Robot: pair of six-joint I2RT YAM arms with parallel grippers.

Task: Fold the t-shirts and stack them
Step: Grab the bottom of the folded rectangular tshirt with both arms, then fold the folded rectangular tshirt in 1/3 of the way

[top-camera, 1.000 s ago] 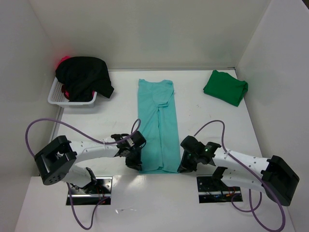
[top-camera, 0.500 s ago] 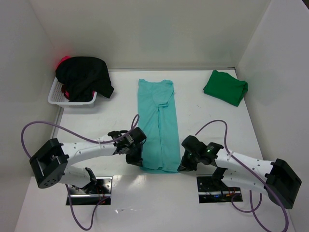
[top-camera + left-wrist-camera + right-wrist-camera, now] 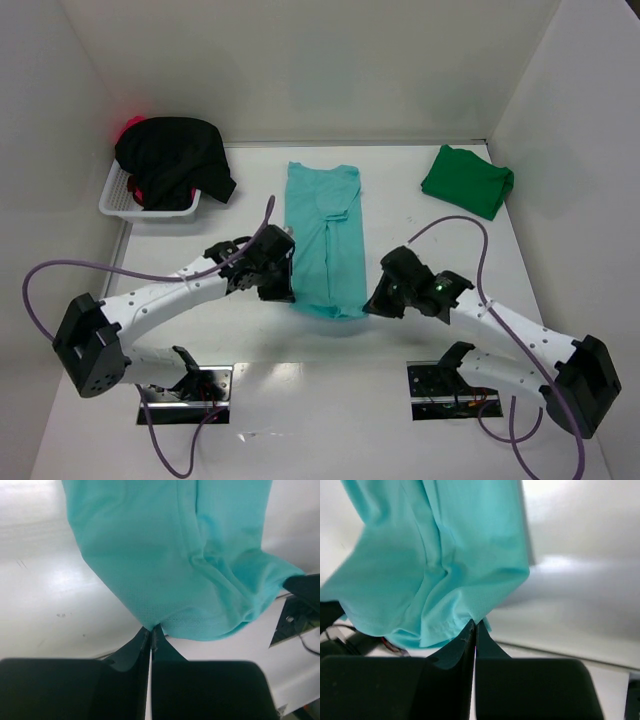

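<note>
The light teal t-shirt lies to the right of the basket, mid-table, as a long narrow strip running away from the arms, its sides already folded in so that a lengthwise crease runs down the middle. Its end farthest toward the arms, nearer to them than the basket is, hangs raised off the table. The left fingers are clenched on one hem corner and the right fingers on the other, each pinching only a small bite of cloth. Holding both corners at matching height probably keeps the hem straight, so the strip can be carried over itself toward the collar end and halved. Between the two grips the fabric sags in a soft belly with rumpled folds, thin and limp. The dark green t-shirt, folded, sits far right of the basket, likely the start of the stack; the black t-shirt is heaped in the basket over the red-pink one.
</note>
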